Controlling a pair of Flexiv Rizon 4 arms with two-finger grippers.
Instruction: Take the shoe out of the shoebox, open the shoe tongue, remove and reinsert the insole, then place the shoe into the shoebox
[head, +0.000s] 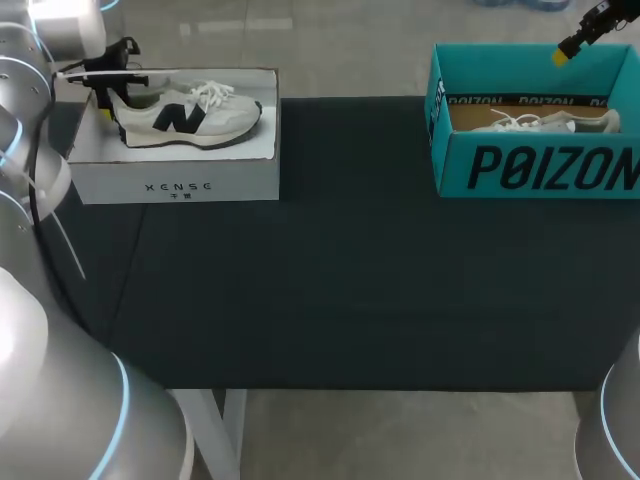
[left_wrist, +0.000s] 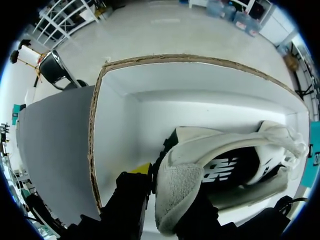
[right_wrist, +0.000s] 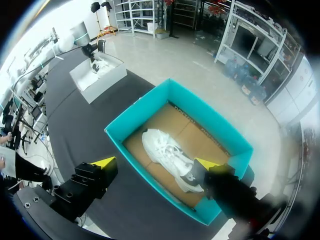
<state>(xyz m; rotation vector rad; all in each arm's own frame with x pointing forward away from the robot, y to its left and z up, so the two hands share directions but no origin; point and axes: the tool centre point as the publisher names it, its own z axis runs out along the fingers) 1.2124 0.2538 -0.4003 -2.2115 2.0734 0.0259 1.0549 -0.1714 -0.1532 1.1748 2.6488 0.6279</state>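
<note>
Far left on the surface (head: 330, 260), shoe (head: 190, 115) lies in the white box (head: 175, 180). Left gripper (head: 108, 100) at its heel; grip cannot be told. Right gripper (right_wrist: 155, 163) hangs open over the teal box (head: 540, 170), which holds a second shoe (head: 540, 122). Judged: no step completed yet.

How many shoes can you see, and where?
2. The dark-trimmed shoe lies in the white shoebox at the left of the table; the pale shoe lies in the teal shoebox at the right. Box walls may hide more.
</note>
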